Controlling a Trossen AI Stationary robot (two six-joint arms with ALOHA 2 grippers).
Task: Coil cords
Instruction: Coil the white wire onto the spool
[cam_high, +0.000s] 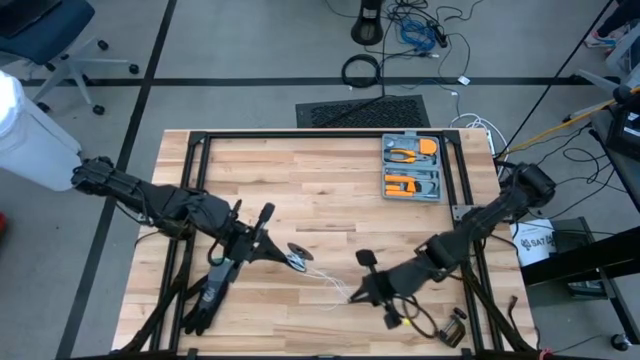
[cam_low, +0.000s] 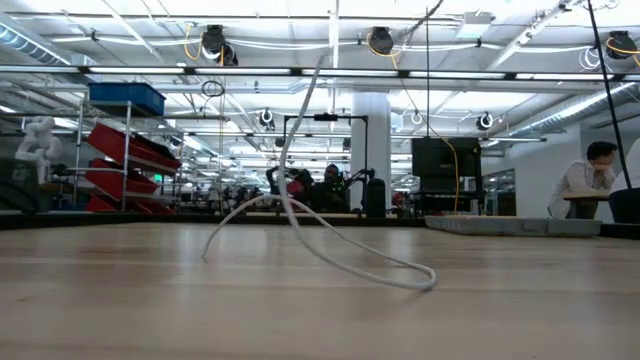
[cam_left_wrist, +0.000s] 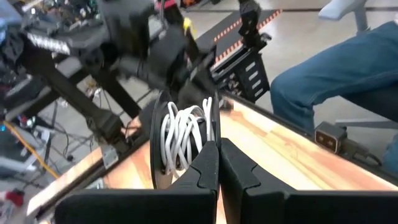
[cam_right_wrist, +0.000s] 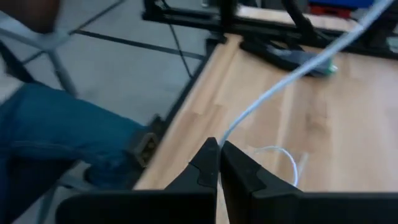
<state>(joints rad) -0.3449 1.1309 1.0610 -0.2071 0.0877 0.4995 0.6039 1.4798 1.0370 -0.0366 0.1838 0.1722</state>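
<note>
The white cord is partly wound on a small dark spool (cam_left_wrist: 183, 134), which also shows in the high view (cam_high: 298, 253) near the table's middle. My left gripper (cam_left_wrist: 219, 152) is shut at that spool. The cord's free length (cam_high: 328, 277) runs to my right gripper (cam_right_wrist: 219, 144), which is shut on it near the table's front (cam_high: 352, 296). A slack loop of cord (cam_low: 330, 250) lies on the table, and one strand rises from it. My left gripper pinches the spool between its two fingers at the rim of one dark disc (cam_left_wrist: 211, 127). The spool stands on edge in front of the fingertips, with the white windings beside them. It is clear of the table. My right gripper pinches a single strand of the white cord (cam_right_wrist: 225, 134) between its fingertips. From the fingers the strand runs in a slack curve away over the table (cam_right_wrist: 323, 53). A slack loop (cam_right_wrist: 283, 155) lies on the wood beyond the fingers.
A grey tray with orange tools (cam_high: 412, 167) stands at the far right. Small dark parts (cam_high: 452, 326) lie at the near right corner. A black frame (cam_high: 320, 136) rims the table. A seated person's leg in jeans (cam_left_wrist: 336, 68) is beside the table.
</note>
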